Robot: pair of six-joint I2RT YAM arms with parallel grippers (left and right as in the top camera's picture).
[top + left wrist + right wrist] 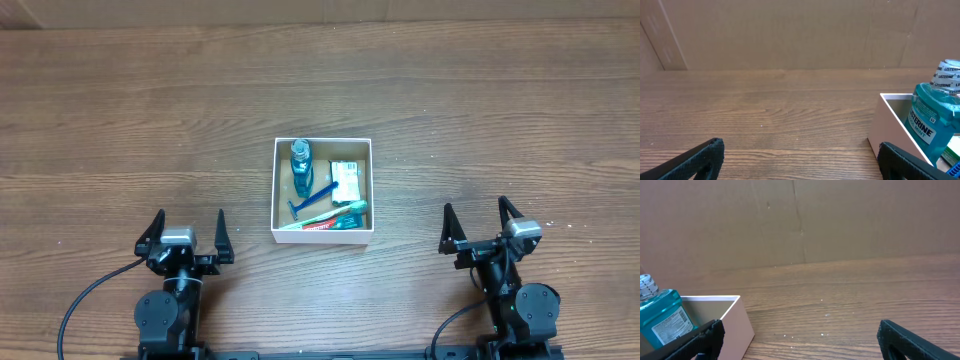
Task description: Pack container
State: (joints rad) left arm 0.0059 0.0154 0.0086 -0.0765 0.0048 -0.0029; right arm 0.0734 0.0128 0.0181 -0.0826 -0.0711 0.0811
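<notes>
The container (pixel 322 236), a small square white-walled cardboard box, sits in the middle of the wooden table. Inside lie a blue mouthwash bottle (pixel 301 166), a blue razor (pixel 311 199), a small green-and-white box (pixel 346 178) and a toothpaste and toothbrush (pixel 338 217) along the near wall. My left gripper (pixel 187 236) is open and empty at the front left, apart from the box. My right gripper (pixel 482 226) is open and empty at the front right. The left wrist view shows the box's corner (pixel 890 125) and the bottle (pixel 932 120); the right wrist view shows the box wall (pixel 737 322) and the bottle (pixel 662 317).
A brown cardboard wall (pixel 790 35) stands along the table's far edge, also in the right wrist view (pixel 840 220). Bare wooden tabletop (pixel 120 120) surrounds the box on all sides.
</notes>
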